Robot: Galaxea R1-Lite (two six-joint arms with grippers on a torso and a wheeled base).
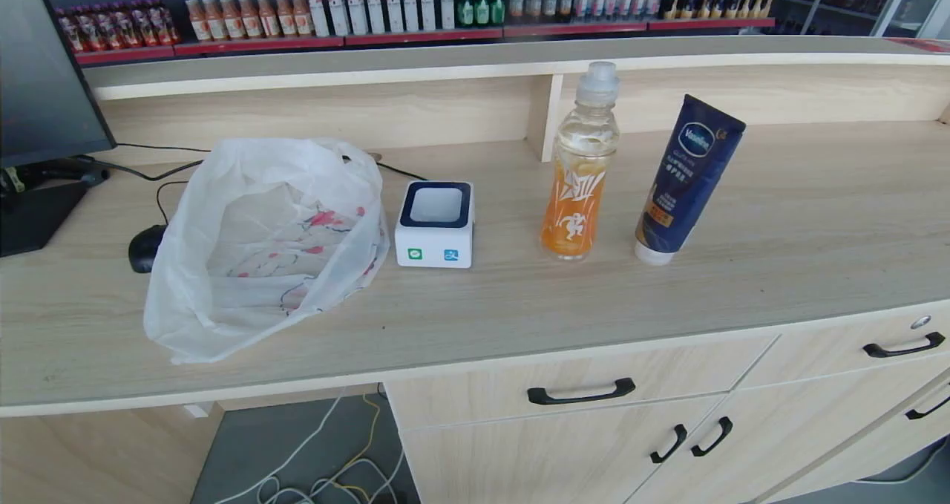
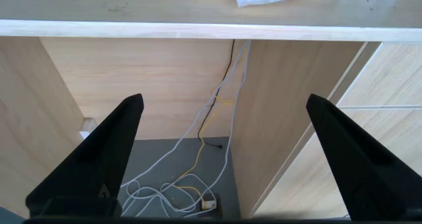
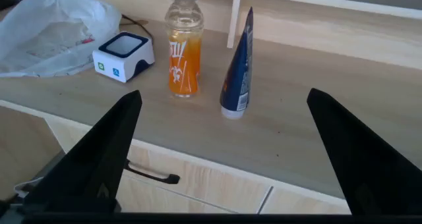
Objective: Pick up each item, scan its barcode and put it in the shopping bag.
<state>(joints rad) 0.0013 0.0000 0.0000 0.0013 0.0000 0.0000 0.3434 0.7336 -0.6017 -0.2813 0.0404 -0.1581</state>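
Holding nothing in right claw (image 3: 223, 93) or left claw (image 2: 224, 99), both spread wide. Grab bottle (image 1: 580, 185) round middle, keep upright, swing toward scanner (image 1: 435, 226) at 9 o'clock.

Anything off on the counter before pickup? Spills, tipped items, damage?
Nothing stands out. The orange drink bottle stands upright, and the blue tube stands on its cap beside it. The scanner sits flat, and the shopping bag lies slumped but open. No spill on the counter.
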